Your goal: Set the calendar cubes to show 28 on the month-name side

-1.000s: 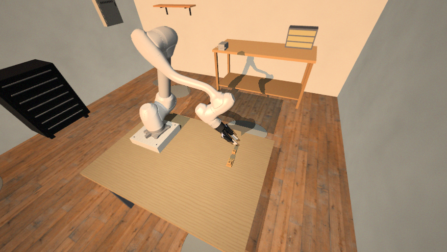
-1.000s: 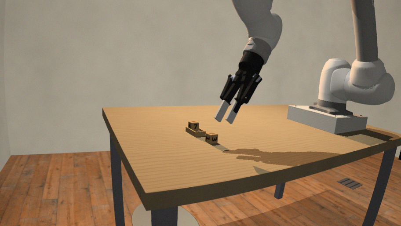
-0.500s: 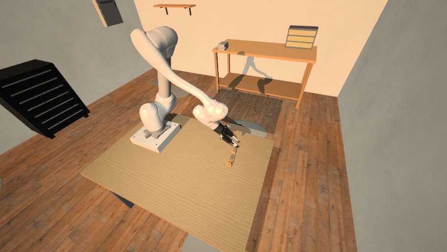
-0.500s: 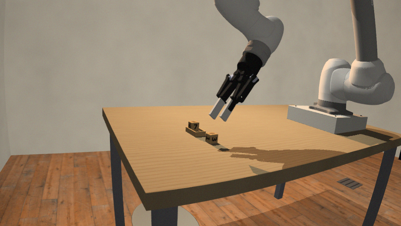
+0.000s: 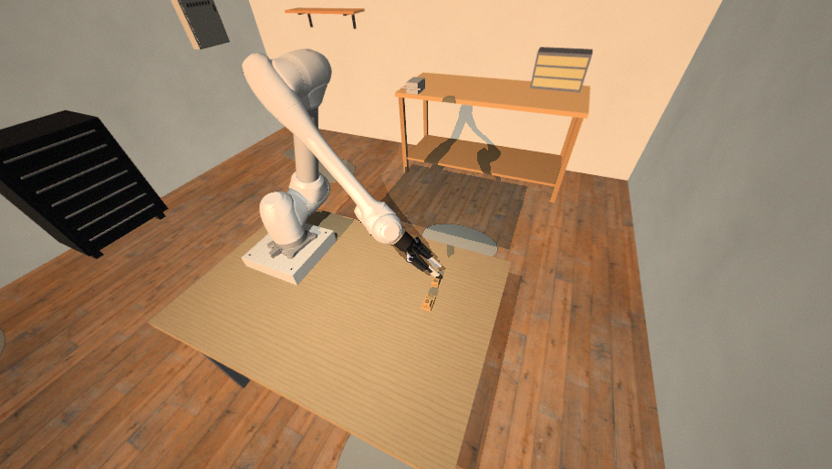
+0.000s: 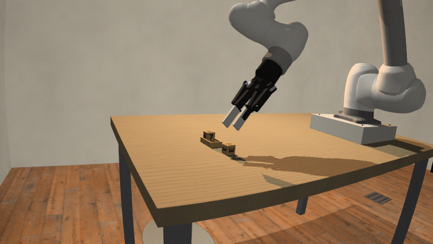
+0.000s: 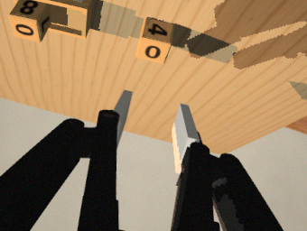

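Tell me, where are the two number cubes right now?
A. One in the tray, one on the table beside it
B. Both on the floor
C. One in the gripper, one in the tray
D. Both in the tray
A: one cube sits in the tray, the other cube rests on the table just off the tray's end, and the gripper hangs above them holding nothing.

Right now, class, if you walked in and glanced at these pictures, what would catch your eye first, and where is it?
The big white arm leans in from its base block at one end of the table, its black gripper hanging empty and part-open above the wood. Below it sits a small tray holding one number cube, while a second cube stands outside the tray on the table.
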Motion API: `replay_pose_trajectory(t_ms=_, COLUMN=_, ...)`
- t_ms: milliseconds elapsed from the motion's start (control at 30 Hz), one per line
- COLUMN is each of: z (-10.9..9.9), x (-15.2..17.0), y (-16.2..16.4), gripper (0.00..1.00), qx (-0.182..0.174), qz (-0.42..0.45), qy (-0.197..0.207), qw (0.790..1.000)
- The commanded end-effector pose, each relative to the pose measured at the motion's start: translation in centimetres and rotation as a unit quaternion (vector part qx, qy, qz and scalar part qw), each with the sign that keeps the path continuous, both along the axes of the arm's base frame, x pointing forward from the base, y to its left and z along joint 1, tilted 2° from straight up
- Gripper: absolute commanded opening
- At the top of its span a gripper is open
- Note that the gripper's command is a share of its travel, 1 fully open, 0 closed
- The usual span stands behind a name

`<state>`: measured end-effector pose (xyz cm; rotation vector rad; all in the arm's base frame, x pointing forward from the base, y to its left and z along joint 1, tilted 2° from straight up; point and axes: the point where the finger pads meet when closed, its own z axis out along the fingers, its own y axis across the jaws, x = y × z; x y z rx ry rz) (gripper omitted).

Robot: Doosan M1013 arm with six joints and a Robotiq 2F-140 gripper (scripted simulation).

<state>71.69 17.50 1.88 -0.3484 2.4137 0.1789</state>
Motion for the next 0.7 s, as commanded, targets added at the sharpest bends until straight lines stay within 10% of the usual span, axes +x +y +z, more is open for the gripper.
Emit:
replay_pose_trajectory(t_ms=0, z=-0.26, x=-0.40, y=-0.60, gripper=0.35, qx=-0.010, qz=-0.014, qy=-0.027, qw=0.999)
replay_pose_trajectory(t_ms=667, z=-0.58, x=-0.74, y=-1.13, gripper=0.35, qx=-0.015, qz=-0.017, qy=-0.028, qw=0.999)
